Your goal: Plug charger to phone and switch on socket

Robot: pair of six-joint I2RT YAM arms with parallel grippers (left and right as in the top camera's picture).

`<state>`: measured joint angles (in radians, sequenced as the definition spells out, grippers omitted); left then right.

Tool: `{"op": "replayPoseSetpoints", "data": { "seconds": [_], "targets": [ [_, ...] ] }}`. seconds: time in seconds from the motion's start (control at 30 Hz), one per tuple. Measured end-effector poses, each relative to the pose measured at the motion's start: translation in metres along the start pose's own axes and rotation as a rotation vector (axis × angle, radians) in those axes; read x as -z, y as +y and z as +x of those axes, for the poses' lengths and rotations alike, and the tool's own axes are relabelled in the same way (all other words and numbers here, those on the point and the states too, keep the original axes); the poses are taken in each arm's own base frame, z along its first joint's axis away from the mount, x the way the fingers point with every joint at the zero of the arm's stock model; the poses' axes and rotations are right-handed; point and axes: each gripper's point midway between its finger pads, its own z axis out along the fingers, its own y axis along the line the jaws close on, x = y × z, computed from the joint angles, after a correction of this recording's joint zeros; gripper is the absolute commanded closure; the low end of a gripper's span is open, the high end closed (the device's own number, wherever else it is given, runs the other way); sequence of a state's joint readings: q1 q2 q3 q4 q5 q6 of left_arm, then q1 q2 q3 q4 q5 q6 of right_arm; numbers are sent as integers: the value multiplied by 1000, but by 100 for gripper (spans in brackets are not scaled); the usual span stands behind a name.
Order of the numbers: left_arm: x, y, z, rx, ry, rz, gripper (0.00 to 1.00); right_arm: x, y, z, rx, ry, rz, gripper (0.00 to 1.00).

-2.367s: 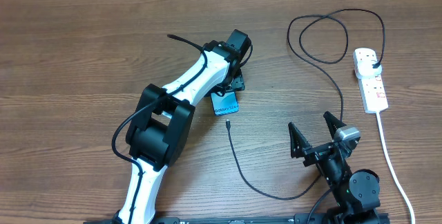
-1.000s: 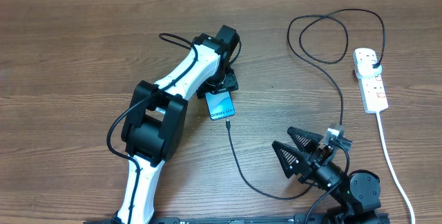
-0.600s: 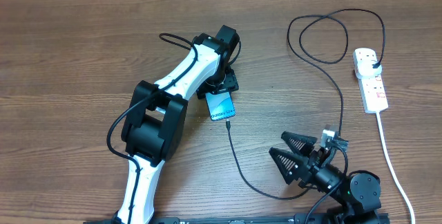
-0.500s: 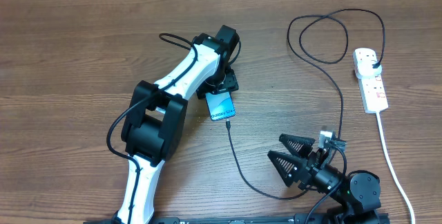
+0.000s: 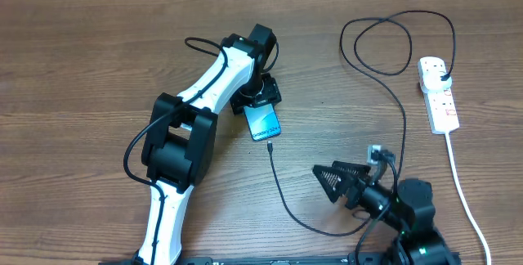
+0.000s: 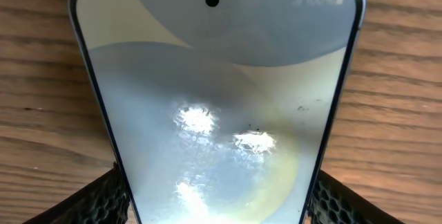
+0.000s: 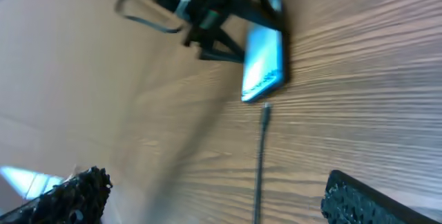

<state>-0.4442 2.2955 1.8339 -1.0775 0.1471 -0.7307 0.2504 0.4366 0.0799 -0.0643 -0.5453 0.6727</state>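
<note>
Brown wood-grain bench [image 5: 82, 44]; the socket [image 5: 439, 95] lies at 2 o'clock. Left hand [image 5: 257, 105] clasps the phone [image 5: 263, 123]; right hand [image 5: 323, 181] is spread wide at 5 o'clock, beside the charger [image 5: 272, 163].

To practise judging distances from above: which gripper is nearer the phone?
Left. The left gripper clasps the phone at its far end. The right gripper, open, hovers apart from it, toward the table's near right.

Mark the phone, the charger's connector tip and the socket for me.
phone [image 5: 263, 122]: overhead view, middle of its lit screen.
charger [image 5: 269, 145]: overhead view, on its connector tip, just short of the phone's end.
socket [image 5: 441, 105]: overhead view, on the white body below the black plug.
</note>
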Motion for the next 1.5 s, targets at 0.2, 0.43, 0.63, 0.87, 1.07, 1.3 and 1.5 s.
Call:
{"op": "replayPoseSetpoints", "data": {
  "seconds": [0.2,0.43,0.63,0.87,1.07,1.3,1.5],
  "targets": [
    [16,-16,-7,-7,-17,54,37,-21,-16,-19,23,35,111,1],
    [21,-28,0,-12,27,119,37,-75,-22,-36,58,120,147,5],
    [24,-39,6,-16,71,182,37,-116,-23,-46,75,155,146,5],
    [29,-54,10,-19,116,278,37,-129,-40,-44,75,155,197,6],
    [33,-62,13,-18,146,335,38,-134,-44,-53,34,103,209,15],
    [41,-81,7,65,157,419,38,-133,-53,-68,-62,8,269,18],
    [44,-87,9,125,190,450,38,-137,-46,-81,-65,-73,265,24]
  ]
}}
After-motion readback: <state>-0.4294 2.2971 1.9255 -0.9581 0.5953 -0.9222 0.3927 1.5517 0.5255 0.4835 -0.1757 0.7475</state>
